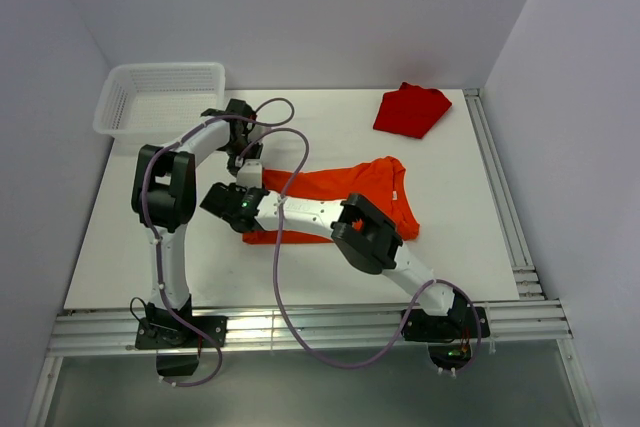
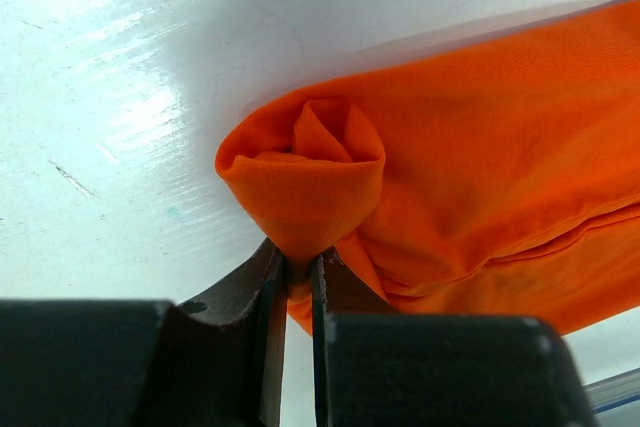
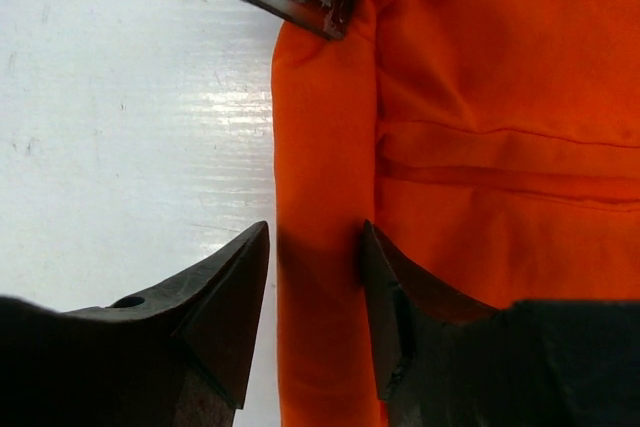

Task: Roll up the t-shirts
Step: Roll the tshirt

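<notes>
White counter (image 1: 180, 247), orange t-shirt (image 1: 330, 187) lying across the middle, red t-shirt (image 1: 410, 110) bunched up around 1 o'clock. The left fingers (image 2: 245, 292) pinch the orange one's rolled end; the right fingers (image 3: 225, 297) are spread, straddling that same roll.

Rolled end of the orange t-shirt (image 2: 330, 162) at frame centre, seemingly in the left gripper (image 2: 297, 269)'s tight pinch at lower centre, glossy white tabletop (image 2: 110, 97) at upper left.

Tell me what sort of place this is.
Probably a robot lab test cell, not a home: a white table boxed in by plain pale walls, aluminium rails along its near and right edges, and a left arm and right arm bolted at the near rail.
</notes>
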Action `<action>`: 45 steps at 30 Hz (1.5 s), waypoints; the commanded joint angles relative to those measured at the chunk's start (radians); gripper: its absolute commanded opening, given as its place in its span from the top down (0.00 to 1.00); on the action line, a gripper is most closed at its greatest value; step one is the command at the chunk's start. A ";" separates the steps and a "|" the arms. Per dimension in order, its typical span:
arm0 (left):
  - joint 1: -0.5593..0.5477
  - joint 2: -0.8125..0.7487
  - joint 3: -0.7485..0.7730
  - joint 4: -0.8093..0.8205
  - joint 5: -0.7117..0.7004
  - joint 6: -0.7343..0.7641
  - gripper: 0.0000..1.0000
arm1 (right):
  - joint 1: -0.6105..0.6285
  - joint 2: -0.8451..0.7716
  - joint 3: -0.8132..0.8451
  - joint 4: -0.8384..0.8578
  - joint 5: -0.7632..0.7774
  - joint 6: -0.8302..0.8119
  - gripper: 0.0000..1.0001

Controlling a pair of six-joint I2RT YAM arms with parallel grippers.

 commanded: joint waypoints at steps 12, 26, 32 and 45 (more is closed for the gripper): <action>0.008 -0.026 0.047 0.016 0.057 0.029 0.46 | 0.015 -0.001 -0.043 0.008 -0.062 0.045 0.73; 0.210 -0.306 -0.063 0.167 0.347 0.015 0.39 | -0.096 -0.333 -0.689 0.737 -0.441 0.131 0.80; 0.233 -0.428 -0.355 0.340 0.452 0.009 0.38 | -0.149 -0.412 -0.872 0.951 -0.526 0.212 0.80; 0.232 -0.373 -0.602 0.500 0.603 0.050 0.37 | -0.199 -0.336 -1.012 1.367 -0.668 0.413 0.80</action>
